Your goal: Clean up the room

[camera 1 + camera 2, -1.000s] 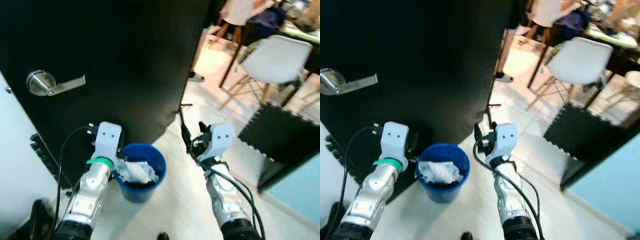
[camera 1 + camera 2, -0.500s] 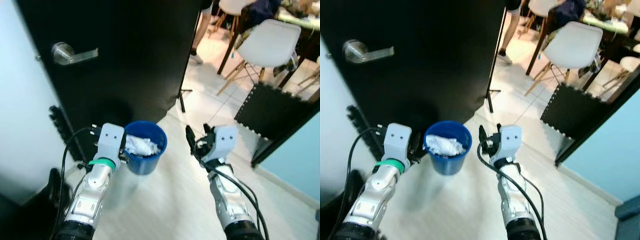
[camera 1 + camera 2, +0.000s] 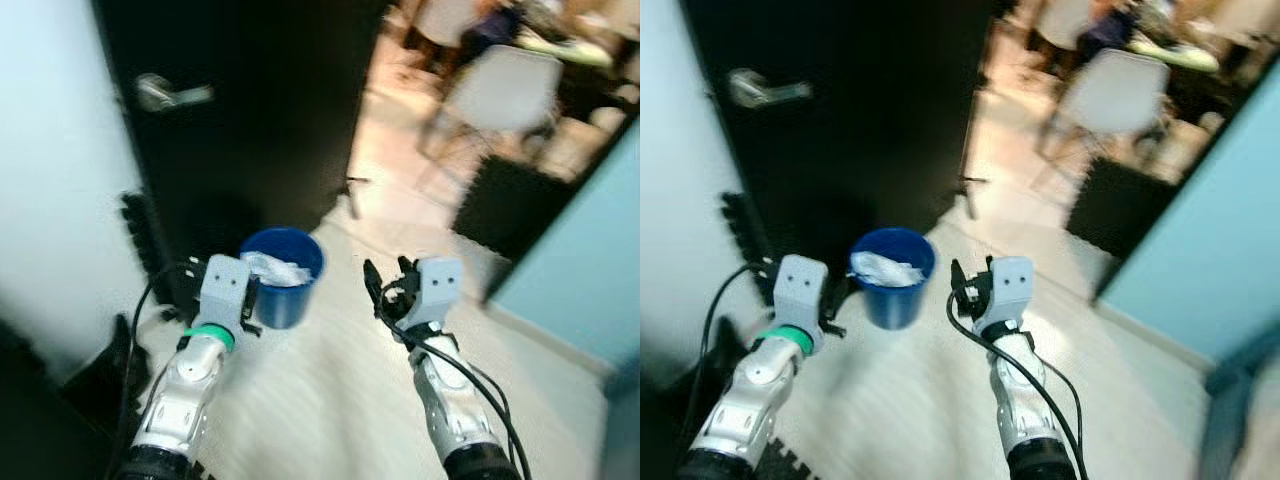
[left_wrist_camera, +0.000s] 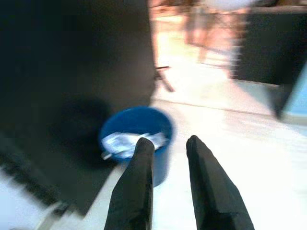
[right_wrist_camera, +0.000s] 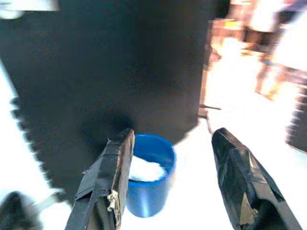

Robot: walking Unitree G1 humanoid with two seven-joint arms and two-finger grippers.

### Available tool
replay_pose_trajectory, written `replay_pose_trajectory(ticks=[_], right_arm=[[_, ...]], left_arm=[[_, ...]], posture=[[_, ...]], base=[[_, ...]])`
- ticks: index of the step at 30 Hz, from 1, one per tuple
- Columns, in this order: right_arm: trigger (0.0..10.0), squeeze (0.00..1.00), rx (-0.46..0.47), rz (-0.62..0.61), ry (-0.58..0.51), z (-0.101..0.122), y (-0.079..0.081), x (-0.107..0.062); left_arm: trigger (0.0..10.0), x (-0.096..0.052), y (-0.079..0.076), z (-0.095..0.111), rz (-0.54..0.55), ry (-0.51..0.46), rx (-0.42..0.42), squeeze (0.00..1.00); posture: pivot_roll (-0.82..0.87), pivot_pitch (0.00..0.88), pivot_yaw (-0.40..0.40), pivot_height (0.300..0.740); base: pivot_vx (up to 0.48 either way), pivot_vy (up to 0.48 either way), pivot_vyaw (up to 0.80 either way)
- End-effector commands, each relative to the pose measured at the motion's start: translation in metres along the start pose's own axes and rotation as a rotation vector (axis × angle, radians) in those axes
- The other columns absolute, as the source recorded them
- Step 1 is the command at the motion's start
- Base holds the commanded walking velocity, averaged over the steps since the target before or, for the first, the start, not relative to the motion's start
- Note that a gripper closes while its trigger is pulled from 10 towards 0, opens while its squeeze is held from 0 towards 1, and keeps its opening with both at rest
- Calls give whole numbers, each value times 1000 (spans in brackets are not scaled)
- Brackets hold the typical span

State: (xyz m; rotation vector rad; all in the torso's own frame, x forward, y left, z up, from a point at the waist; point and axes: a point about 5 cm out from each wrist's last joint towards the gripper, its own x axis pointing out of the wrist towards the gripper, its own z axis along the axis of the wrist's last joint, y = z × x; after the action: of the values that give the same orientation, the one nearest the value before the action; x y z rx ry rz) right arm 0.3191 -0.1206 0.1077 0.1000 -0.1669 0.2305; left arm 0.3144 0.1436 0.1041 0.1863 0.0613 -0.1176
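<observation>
Everything looks farther off now, because the whole robot has rolled back and turned, so more pale wall and floor show, all blurry. But the blue bin [image 3: 283, 277] stays put by the black door [image 3: 260, 110]. It sits just ahead of the left gripper [image 4: 166, 143], whose fingers are a little apart and hold nothing. The right gripper [image 5: 173, 139] is spread wide and empty too, with the bin ahead of it and a bit to its left. White crumpled paper [image 3: 886, 268] is already in the bin, so some tidying looks done. What else needs picking up I cannot tell. The floor [image 3: 330, 390] is pale and smooth. Beyond the grippers stands a white chair [image 3: 1111, 92].
</observation>
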Motion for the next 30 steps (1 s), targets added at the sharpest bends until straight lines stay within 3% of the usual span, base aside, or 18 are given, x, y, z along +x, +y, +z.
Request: replay_pose_trajectory(ticks=[1,30], right_arm=[[10000,0,4,-10,33,-8,-2,-4],[10000,0,4,-13,41,-11,-2,-6]], left_arm=[[10000,0,-4,-2,-22,14,-9,0],[10000,4,-9,4,-77,-4,-24,0]], posture=[[41,0,1,740],[31,0,14,740]], base=[[0,0,-781],[0,0,-781]])
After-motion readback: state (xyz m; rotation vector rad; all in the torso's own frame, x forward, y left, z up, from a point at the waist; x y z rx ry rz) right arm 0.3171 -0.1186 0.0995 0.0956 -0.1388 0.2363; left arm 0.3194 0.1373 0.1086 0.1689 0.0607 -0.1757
